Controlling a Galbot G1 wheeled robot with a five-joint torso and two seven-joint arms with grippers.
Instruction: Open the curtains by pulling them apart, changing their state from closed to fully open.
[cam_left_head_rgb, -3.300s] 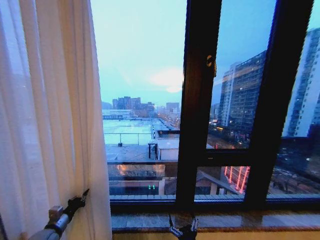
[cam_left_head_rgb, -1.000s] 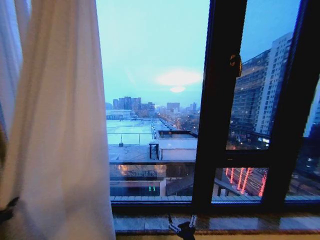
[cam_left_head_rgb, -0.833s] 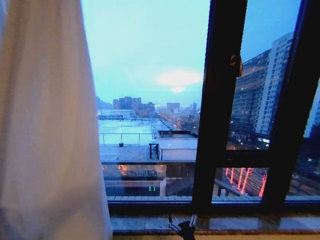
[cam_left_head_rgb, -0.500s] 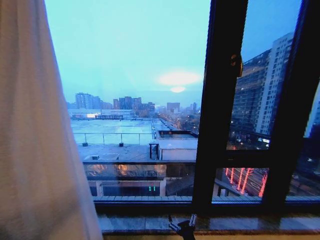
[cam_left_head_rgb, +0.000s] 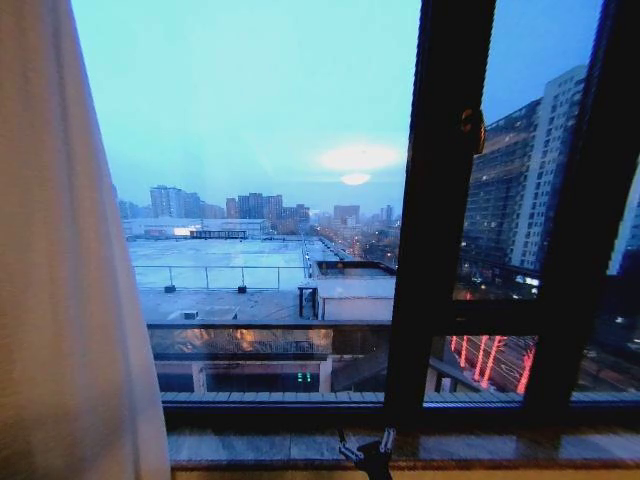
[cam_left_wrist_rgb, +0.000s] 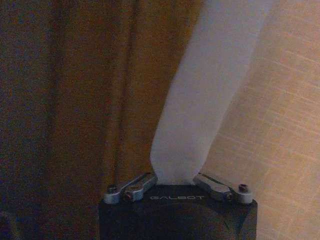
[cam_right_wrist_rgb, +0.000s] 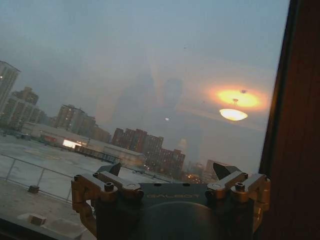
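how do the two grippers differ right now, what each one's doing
The left gripper is shut on the white curtain, beside a golden-brown drape; the right gripper holds nothing. The left one's fingers are closed on fabric; the right one's fingers stand apart, facing the window glass. Both have the same dark body.

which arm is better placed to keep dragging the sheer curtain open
Left. In its wrist view the left claw is shut on the sheer curtain, beside the brown drape. The right claw hangs open at the bare window glass, holding nothing.
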